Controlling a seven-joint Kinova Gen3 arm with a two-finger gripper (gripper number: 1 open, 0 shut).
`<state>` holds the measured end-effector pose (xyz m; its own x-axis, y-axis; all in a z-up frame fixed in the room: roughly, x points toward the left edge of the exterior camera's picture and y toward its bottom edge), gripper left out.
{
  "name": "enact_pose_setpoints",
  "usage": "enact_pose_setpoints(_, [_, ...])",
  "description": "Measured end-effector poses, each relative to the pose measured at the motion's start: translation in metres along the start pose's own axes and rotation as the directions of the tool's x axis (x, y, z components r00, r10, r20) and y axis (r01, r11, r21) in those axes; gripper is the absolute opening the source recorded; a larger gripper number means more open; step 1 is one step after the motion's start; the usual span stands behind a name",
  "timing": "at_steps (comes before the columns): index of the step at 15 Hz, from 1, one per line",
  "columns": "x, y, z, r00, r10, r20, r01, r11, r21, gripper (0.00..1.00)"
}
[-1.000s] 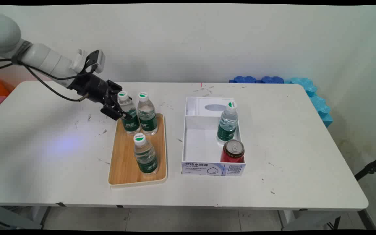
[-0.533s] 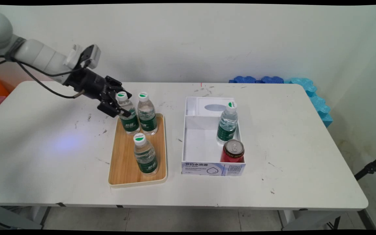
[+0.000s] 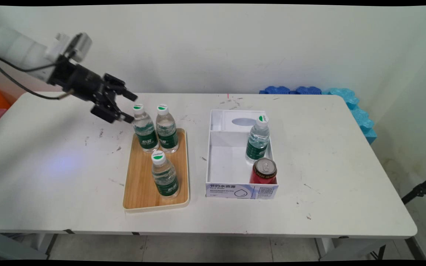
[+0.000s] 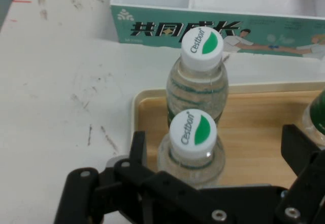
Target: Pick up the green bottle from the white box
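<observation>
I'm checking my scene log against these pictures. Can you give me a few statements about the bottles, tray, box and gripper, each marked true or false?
1. Three water bottles stand on the wooden tray. True.
2. The gripper is shut on a bottle. False: it is open, its fingers either side of the nearest bottle, apart from it.
3. The red can lies on the table. False: it stands upright in the white box.
4. A bottle stands in the box too. True.

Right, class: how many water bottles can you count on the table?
4. Three stand on the wooden tray: back-left bottle beside the open tool, back-right bottle, front bottle. The fourth bottle stands in the white box.
</observation>
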<state>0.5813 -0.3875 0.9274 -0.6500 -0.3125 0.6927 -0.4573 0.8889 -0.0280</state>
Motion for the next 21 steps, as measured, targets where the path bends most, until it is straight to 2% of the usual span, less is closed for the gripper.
enact_pose_setpoints(4, [0.007, 0.001, -0.036, 1.0, 0.0, 0.006, 0.0, 1.0, 0.022, 1.0])
enact_pose_setpoints(8, [0.023, 0.007, -0.083, 1.0, 0.006, 0.02, -0.007, 0.999, 0.046, 1.0])
enact_pose_setpoints(15, [0.044, 0.024, -0.133, 0.999, -0.012, 0.035, 0.011, 0.999, 0.047, 1.0])
enact_pose_setpoints(18, [0.059, 0.031, -0.146, 0.999, -0.031, 0.017, 0.03, 0.998, 0.049, 1.0])
enact_pose_setpoints(21, [0.085, 0.039, -0.151, 0.998, -0.059, -0.028, 0.06, 0.997, 0.048, 1.0])
